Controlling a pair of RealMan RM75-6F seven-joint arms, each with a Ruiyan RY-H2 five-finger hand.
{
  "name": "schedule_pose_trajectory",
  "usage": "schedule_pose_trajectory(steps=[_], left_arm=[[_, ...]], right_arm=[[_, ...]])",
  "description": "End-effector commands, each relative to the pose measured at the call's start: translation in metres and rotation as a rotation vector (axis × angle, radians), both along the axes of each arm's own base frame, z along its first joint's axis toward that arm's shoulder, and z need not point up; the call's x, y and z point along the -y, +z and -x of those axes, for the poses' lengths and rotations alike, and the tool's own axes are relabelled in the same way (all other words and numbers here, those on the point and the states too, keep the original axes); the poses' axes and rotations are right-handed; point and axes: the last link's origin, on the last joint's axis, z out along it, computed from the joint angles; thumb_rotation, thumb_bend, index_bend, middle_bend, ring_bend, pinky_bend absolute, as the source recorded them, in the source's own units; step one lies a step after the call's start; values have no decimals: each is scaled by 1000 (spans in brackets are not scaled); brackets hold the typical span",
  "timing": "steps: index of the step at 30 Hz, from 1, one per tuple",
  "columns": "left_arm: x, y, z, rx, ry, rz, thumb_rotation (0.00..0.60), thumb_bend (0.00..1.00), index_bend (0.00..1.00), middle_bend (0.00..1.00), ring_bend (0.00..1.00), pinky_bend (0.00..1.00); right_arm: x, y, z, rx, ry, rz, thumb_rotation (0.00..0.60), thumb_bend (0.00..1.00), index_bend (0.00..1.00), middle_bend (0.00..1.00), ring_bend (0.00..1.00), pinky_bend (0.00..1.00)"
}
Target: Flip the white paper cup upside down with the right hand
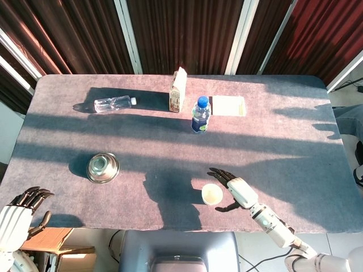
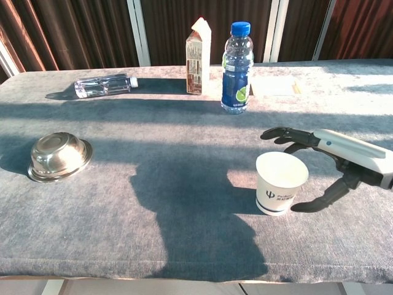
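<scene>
Presently, item one: white paper cup, upright, mouth up, on the near-centre part of the grey tabletop, slightly right of the middle. Plain white wall with a small dark logo and print on the side facing the chest view; the inside looks pale yellow from the head view. It stands in a sunlit patch at the edge of a broad shadow.

Item two: right hand, just beside the cup on its right. Fingers apart and holding nothing. The dark fingers reach past the cup's far side above the rim; the thumb curls low beside the cup's near base. Whether any part touches the cup cannot be told. White-shelled back of the hand, forearm running off toward the near right edge in the head view.

Item three: left hand, off the near left corner of the tabletop, well apart from everything. Dark fingers curled loosely with nothing in them.

Surroundings:
- steel bowl, upside down, left side, well apart from the cup.
- blue-capped bottle, upright, beyond the cup.
- carton, upright, just left of that bottle.
- clear bottle, lying on its side, far left.
- flat pale card, far side, right of the blue-capped bottle.
</scene>
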Motion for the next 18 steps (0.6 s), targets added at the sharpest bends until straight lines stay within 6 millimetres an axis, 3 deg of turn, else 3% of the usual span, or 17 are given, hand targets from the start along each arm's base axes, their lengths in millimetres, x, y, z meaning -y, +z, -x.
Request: schedule_pose_trajectory(steps=[1, 12, 18], left_arm=[[0, -1, -1, 1, -6, 13, 600, 420, 341, 291, 211, 400], [0, -1, -1, 4, -10, 19, 600, 420, 342, 291, 211, 401], [0, -2, -1, 3, -10, 21, 600, 420, 342, 291, 210, 400]], right_arm=[[4, -6, -3, 32, 0, 19, 600, 133, 333, 209, 199, 328], [11, -18, -3, 69, 23, 120, 600, 185, 567, 380, 397, 495], [16, -6, -3, -6, 115, 277, 600, 191, 601, 409, 422, 516]])
